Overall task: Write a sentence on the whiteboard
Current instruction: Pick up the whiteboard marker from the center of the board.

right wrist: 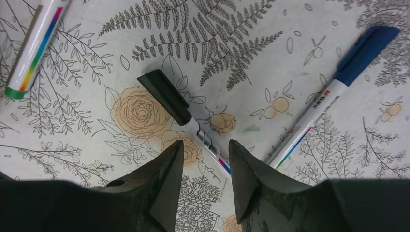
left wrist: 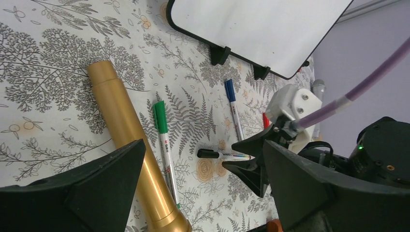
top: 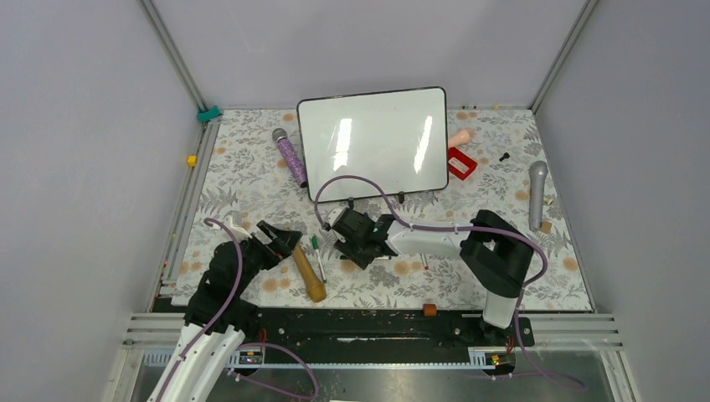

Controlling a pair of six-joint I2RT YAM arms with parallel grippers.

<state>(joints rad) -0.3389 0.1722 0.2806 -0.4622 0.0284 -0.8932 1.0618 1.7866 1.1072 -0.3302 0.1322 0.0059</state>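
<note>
Currently the step in hand is marker pick-up; no sentence is written, and the whiteboard [top: 373, 142] face is blank.

1. Whiteboard position: it stands on its two black feet at the far middle of the desk [top: 251, 151], just beyond the right end effector. Its long axis runs left to right in the top view, with the right end slightly farther back. The writing face leans back and points toward the arms.
2. Right end effector [right wrist: 205, 150]: the jaws are low over the desk, partly spread and straddling the white barrel of a black-capped marker [right wrist: 167, 96]. A gap shows on one side, so no pinch is confirmed.
3. Marker orientation: it lies flat, with its long axis diagonal across the jaw gap. The cap end points away from the right end effector.
4. Left end effector [left wrist: 203, 154]: the jaws are spread wide and hold nothing. It hovers above a gold cylinder [left wrist: 128, 145] and a green-capped marker [left wrist: 162, 125].

Next move, as judged: press the right jaws together on the barrel and lift. The cap is on, so the left end effector will probably have to pull it off before writing.
</note>
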